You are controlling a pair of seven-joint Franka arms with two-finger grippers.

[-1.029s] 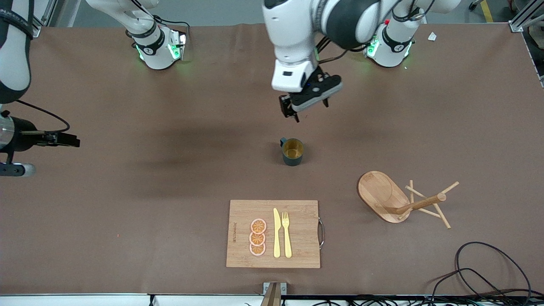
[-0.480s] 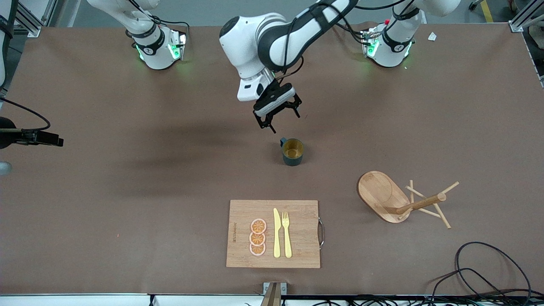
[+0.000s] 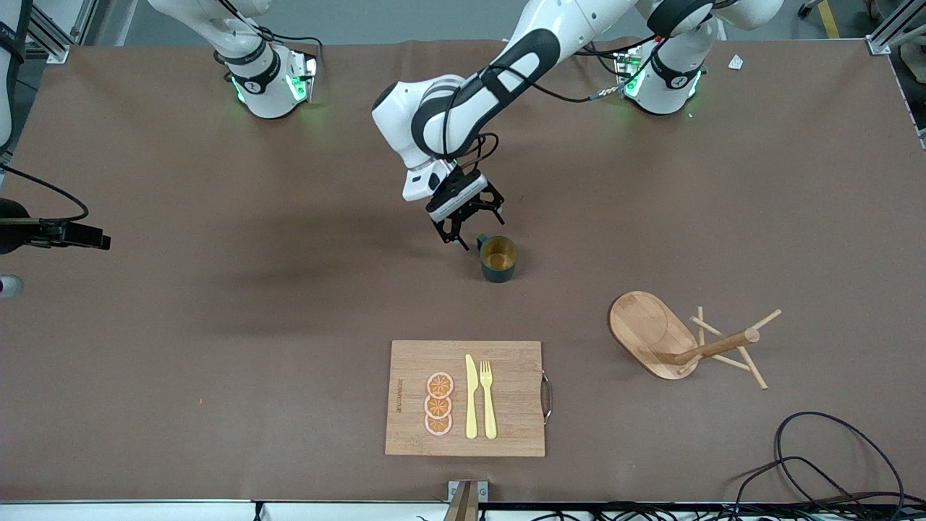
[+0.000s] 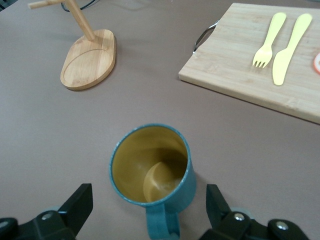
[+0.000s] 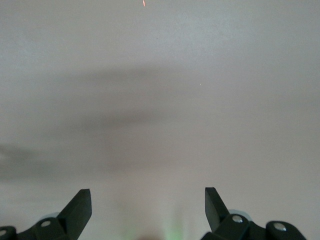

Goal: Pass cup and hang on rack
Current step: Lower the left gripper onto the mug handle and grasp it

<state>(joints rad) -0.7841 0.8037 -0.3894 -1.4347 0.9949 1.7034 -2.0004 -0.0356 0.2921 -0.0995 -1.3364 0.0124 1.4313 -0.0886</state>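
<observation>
The dark teal cup (image 3: 498,258) stands upright on the brown table, yellowish inside, its handle (image 4: 162,222) pointing toward my left gripper. My left gripper (image 3: 466,224) is open and low over the table right at the handle. In the left wrist view the cup (image 4: 150,165) sits between the spread fingertips (image 4: 82,195), untouched. The wooden rack (image 3: 680,340) stands upright toward the left arm's end, nearer the front camera than the cup; its base shows in the left wrist view (image 4: 87,60). My right gripper (image 3: 76,235) waits open and empty at the right arm's end, over bare table (image 5: 147,200).
A bamboo cutting board (image 3: 506,354) with a yellow knife (image 3: 471,398), a fork (image 3: 488,398) and orange slices (image 3: 438,404) lies nearer the front camera than the cup. Black cables (image 3: 832,463) lie at the table's corner near the rack.
My left gripper has come down and toward the cup, from well above the table to right beside the handle. The right gripper has drawn back slightly toward the table's end.
</observation>
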